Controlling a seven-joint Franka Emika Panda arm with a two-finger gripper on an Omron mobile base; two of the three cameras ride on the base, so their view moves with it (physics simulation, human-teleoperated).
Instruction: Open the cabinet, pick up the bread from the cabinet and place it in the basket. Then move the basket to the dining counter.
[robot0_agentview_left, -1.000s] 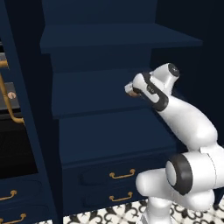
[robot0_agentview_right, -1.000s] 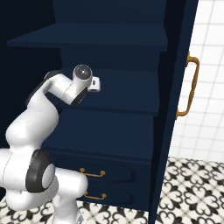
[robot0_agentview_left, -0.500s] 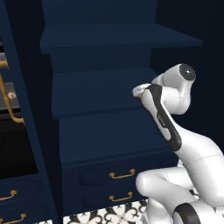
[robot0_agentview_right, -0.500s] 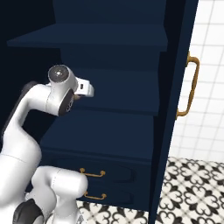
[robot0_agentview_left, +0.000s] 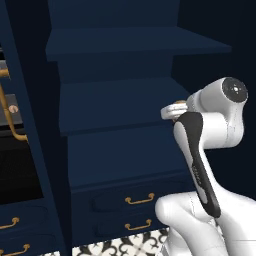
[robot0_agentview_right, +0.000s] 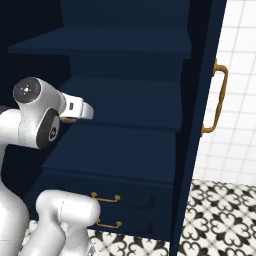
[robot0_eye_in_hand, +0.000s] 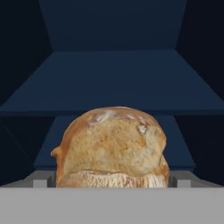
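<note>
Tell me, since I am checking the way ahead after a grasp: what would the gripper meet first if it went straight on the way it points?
The cabinet shelves. In the hand view the bread is held between the gripper tips, close in, with the cabinet shelves behind it. Exact depth is unclear.

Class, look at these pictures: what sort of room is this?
Most likely a kitchen: a tall navy-blue cabinet with brass-handled drawers, a golden-brown crusty bread roll held in the gripper, and patterned black-and-white floor tiles.
</note>
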